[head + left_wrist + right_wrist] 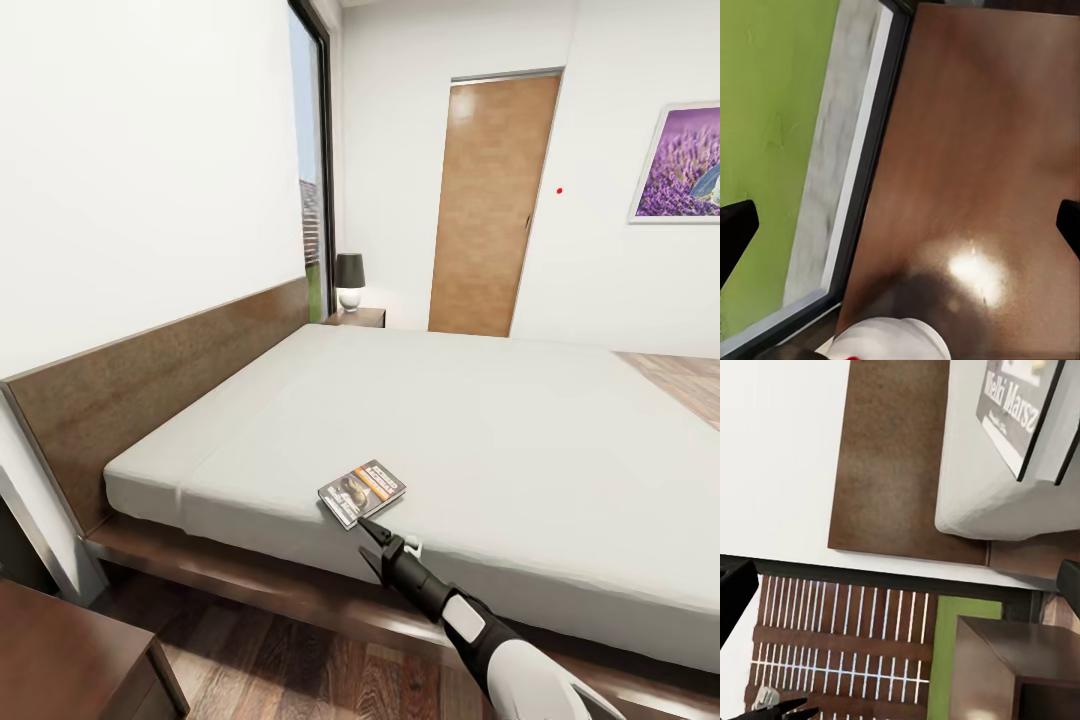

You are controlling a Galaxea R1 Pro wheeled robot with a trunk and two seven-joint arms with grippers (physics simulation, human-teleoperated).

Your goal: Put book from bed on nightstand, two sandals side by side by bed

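Note:
The book point(362, 492), a thin paperback with an orange band, lies flat on the bed point(480, 430) near its front edge. My right gripper point(362, 536) hangs just in front of and slightly below the book, open and holding nothing. In the right wrist view the book point(1020, 412) lies on the mattress corner point(975, 472), and the right gripper point(900, 589) has its fingers spread wide. My left gripper point(900, 225) is open above a glossy brown nightstand top point(967, 150). A nightstand point(70, 650) stands at the near left. The sandals are out of view.
A second nightstand point(358, 317) with a dark-shaded lamp point(349, 280) stands at the far end of the headboard point(150, 370), by a tall window point(312, 160). A wooden door point(490, 200) is in the back wall. Wood floor point(300, 670) runs along the bed frame.

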